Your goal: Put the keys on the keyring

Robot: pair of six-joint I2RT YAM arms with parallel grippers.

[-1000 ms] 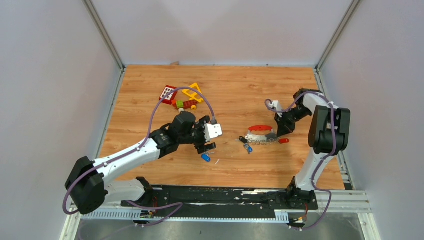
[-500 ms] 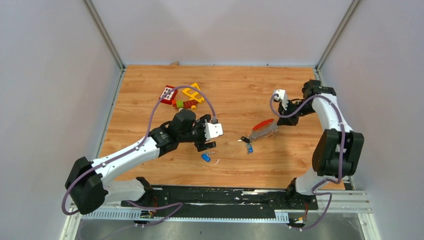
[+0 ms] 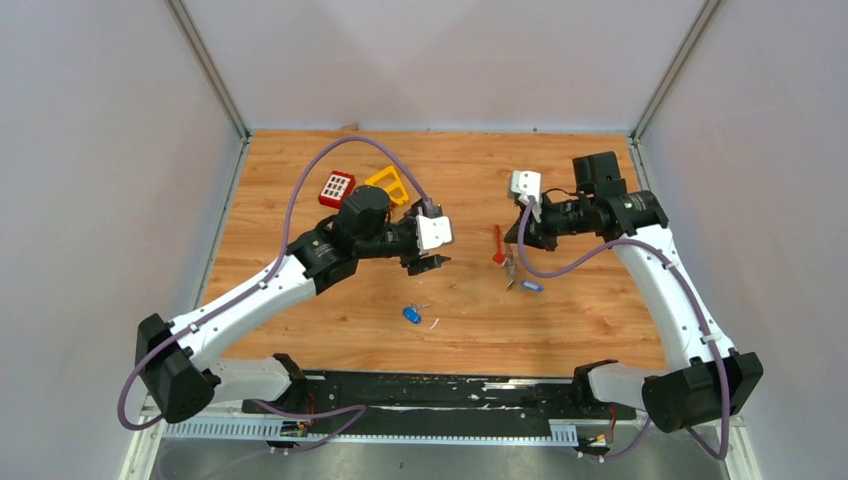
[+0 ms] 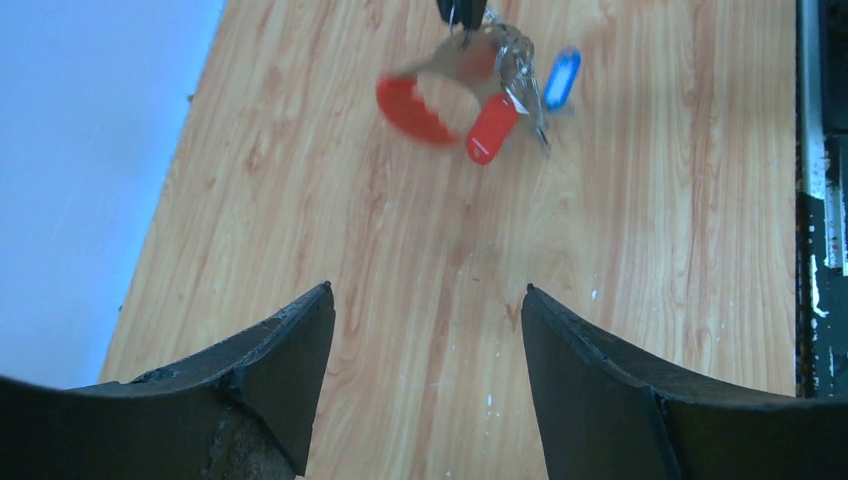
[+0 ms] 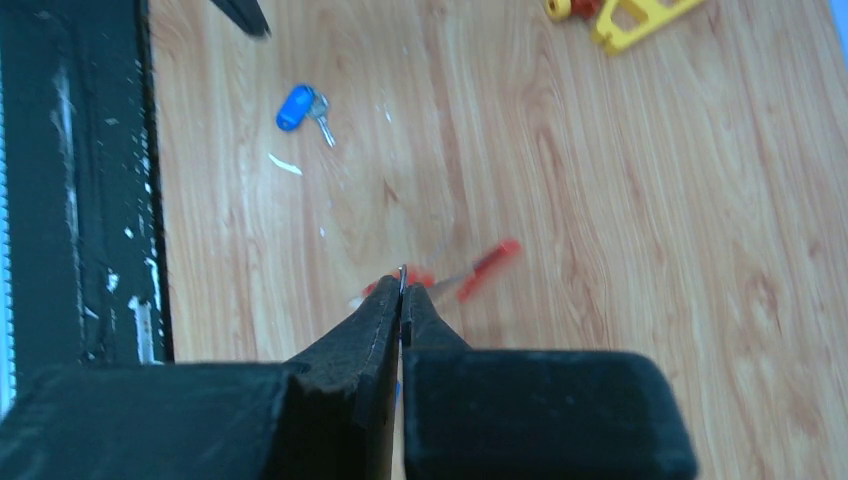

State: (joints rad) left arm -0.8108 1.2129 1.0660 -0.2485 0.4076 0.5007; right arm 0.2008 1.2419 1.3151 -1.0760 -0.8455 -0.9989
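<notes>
**Ring held up, loose key waiting**

The left gripper hovers with its fingers wide apart and nothing between them. For a clean pick I'd lower it onto the blue key, which lies on the table below and just back of those fingers, and pinch the plastic head. Beyond them, the right gripper is clamped tight on the keyring. It dangles, blurred, beneath the tips, its long axis seemingly pointing down.

We find no text, number, brand or sign that we can read in any of the views. The white buttons on the red square block are too small for us to make out any marking. The red-headed key and blue-headed key on the keyring are blurred.
</notes>
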